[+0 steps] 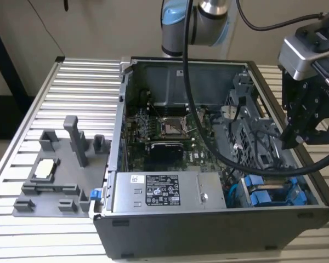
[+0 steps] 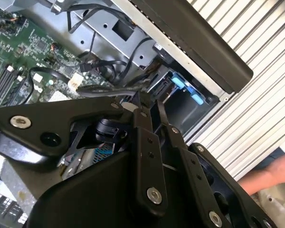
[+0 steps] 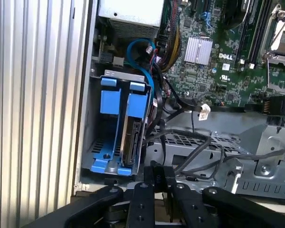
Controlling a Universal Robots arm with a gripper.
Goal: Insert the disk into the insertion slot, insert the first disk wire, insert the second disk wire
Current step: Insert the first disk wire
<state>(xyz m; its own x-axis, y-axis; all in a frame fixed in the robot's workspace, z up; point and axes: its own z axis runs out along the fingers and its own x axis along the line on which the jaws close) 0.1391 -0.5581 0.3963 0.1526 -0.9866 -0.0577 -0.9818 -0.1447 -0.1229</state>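
Observation:
The disk [image 3: 132, 140], silver-grey in a bright blue carrier, stands edge-on inside the insertion slot [image 3: 96, 118] of the grey drive cage, beside another blue-tabbed carrier [image 3: 109, 100]. In the exterior view this cage [image 1: 268, 193] sits at the case's front corner on the exterior view's right. Black wires [image 3: 180, 107], one bearing a white label [image 3: 204, 112], lie loose beside the cage. A blue cable [image 3: 141, 52] loops past it. My gripper [image 1: 292, 143] [image 3: 162, 172] [image 2: 141, 100] hovers above the case edge near the cage. Its fingers are nearly closed, most likely on a held thing.
The open computer case holds a motherboard [image 1: 164, 129], a power supply [image 1: 162, 192] and a perforated grey cage [image 3: 190, 142]. A grey fixture [image 1: 55, 175] stands on the slatted table [image 1: 82, 82] at the exterior view's left. A person's hand [image 2: 275, 173] rests outside the case.

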